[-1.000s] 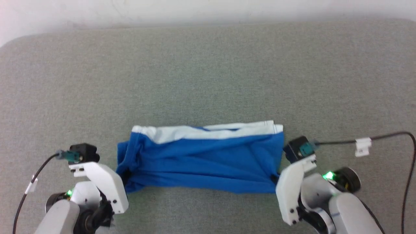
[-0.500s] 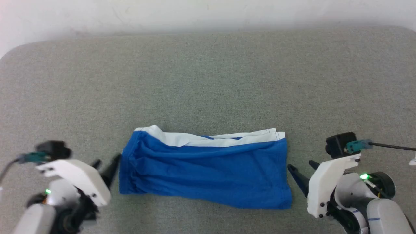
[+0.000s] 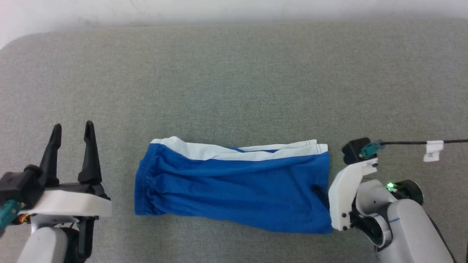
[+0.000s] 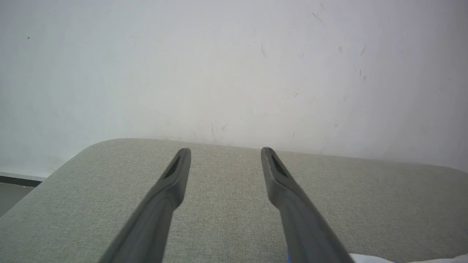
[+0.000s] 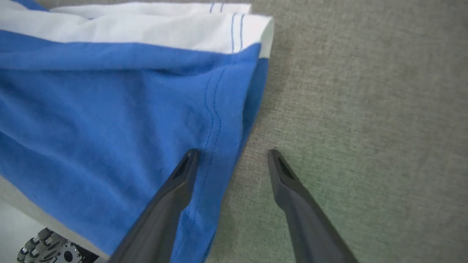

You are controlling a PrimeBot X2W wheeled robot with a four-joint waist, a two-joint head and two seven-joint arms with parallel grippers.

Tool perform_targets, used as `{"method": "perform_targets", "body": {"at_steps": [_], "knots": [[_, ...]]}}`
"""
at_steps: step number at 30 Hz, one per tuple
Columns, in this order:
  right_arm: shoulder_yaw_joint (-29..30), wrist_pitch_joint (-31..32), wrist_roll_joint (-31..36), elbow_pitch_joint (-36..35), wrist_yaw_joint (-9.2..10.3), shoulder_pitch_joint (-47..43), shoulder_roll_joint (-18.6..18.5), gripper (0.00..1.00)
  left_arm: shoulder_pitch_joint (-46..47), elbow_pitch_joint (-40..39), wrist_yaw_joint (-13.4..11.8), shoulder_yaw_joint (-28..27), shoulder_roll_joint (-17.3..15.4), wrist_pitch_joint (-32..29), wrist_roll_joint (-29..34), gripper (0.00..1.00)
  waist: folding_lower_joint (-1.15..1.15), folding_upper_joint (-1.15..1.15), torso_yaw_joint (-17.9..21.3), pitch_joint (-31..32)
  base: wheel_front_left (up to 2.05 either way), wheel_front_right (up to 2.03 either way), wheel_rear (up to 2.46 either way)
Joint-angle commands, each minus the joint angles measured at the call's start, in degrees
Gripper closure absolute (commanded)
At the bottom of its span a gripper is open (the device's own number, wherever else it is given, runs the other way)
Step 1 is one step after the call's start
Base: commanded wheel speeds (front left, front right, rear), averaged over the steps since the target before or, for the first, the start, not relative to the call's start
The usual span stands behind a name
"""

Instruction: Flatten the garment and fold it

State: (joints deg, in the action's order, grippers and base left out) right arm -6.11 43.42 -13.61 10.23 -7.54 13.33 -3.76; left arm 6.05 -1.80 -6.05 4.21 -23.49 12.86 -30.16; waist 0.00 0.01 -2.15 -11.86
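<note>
The garment (image 3: 234, 190) lies flat, and no gripper holds it.
It sits low on the cushion (image 3: 234, 73), long side running 9 o'clock to 3 o'clock, waistband (image 3: 140, 182) at 9, white stripe (image 3: 219, 153) along 12. The left gripper (image 3: 72, 125) is at 9 o'clock, fingers spread, touching nothing. The right gripper (image 5: 233, 151) has fingers spread too, one over the hem (image 5: 215, 120) at 3 o'clock. If it pinches there, it may grab just the top layer and bunch the cloth.
</note>
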Motion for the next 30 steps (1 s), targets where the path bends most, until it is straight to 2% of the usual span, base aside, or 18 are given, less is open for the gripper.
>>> {"method": "perform_targets", "body": {"at_steps": [1, 10, 14, 15, 16, 17, 27, 30], "knots": [[-0.9, 0.2, -0.2, 1.6, 0.05, 1.6, -0.2, 0.0, 0.9, 0.5, 0.7, -0.1, 1.1, 1.5, 1.8, 0.0, 0.0, -0.01, -0.4, -0.6, 0.0, 0.0, 0.0], [-9.5, -1.4, -0.4, 9.7, 0.05, 7.3, -0.1, 0.0, 1.2, -1.7, 5.9, -4.9, 8.1, 2.1, 9.5, 0.0, 0.0, -0.01, -0.9, -1.6, 0.0, 0.0, 0.0], [-11.2, -2.6, -1.0, 12.4, 0.05, 9.1, 0.1, 0.0, 0.8, -1.1, 8.1, -7.0, 10.5, 2.1, 11.3, 0.0, 0.0, -0.01, -1.3, -1.7, 0.0, 0.0, 0.0], [-11.2, -2.4, -1.0, 13.2, 0.05, 9.4, 0.1, 0.03, 0.8, -0.8, 8.6, -7.4, 10.9, 2.1, 11.7, 0.0, 0.0, -0.01, -1.4, -1.7, 0.0, 0.0, 0.0], [-11.2, -2.5, -1.0, 13.7, 0.05, 9.6, -0.1, 0.64, 0.8, -0.7, 9.0, -7.8, 11.4, 2.1, 11.9, 0.0, 0.0, -0.01, -1.4, -1.7, 0.0, 0.0, 0.0], [-11.0, -2.7, -1.1, 14.0, 0.05, 9.9, -0.3, 1.0, 0.8, -0.5, 9.4, -8.2, 11.8, 2.1, 12.2, 0.0, 0.0, -0.01, -1.5, -1.8, 0.0, 0.0, 0.0], [-4.2, -1.0, -0.7, 15.3, 0.05, 9.3, -6.5, 1.0, 0.5, 0.4, 12.0, -10.7, 14.4, 2.1, 14.0, 0.0, 0.0, -0.01, -1.0, -1.1, 0.0, 0.0, 0.0], [0.5, -0.1, 0.9, 15.3, 0.05, 9.3, -9.0, 1.0, 0.2, 0.5, 12.4, -11.2, 15.0, 2.1, 14.6, 0.0, 0.0, -0.01, -0.6, -0.9, 0.0, 0.0, 0.0]]}}
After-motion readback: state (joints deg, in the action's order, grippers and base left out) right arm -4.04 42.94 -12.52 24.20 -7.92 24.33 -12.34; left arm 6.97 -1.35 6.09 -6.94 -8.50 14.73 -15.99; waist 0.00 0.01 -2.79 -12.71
